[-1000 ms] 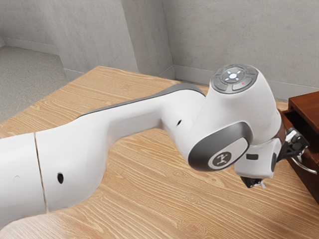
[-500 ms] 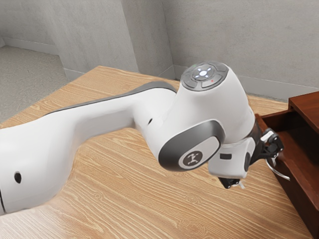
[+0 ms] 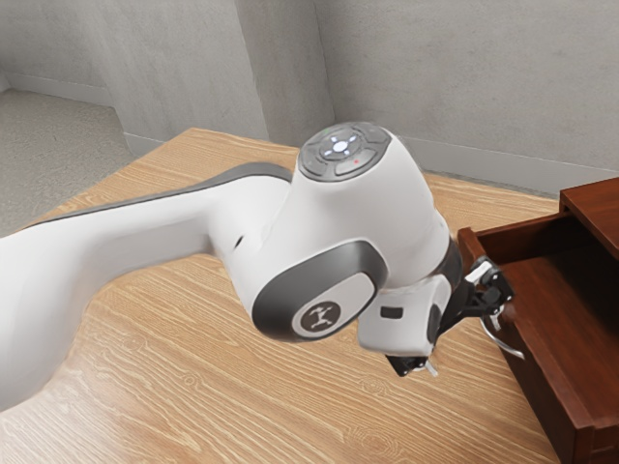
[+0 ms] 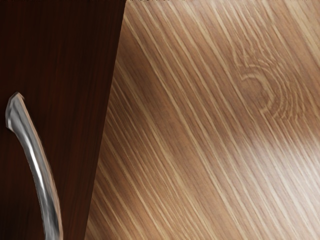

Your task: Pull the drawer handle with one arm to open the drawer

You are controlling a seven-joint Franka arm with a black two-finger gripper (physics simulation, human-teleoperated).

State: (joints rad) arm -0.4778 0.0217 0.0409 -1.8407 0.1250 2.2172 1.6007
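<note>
The dark red-brown wooden drawer [image 3: 546, 300], at the exterior view's right, is drawn well out of its cabinet [image 3: 592, 208], its curved silver metal handle [image 3: 505, 340] is hooked by one finger of the open black two-finger gripper [image 3: 490, 295], and little pulling is judged left.

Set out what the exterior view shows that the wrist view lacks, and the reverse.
Exterior view adds: the arm, the gripper at the handle's upper end, the drawer's open inside, the walls. Wrist view adds: a knot in the table's grain. Both share: the metal handle, the dark drawer front, the wooden table.
</note>
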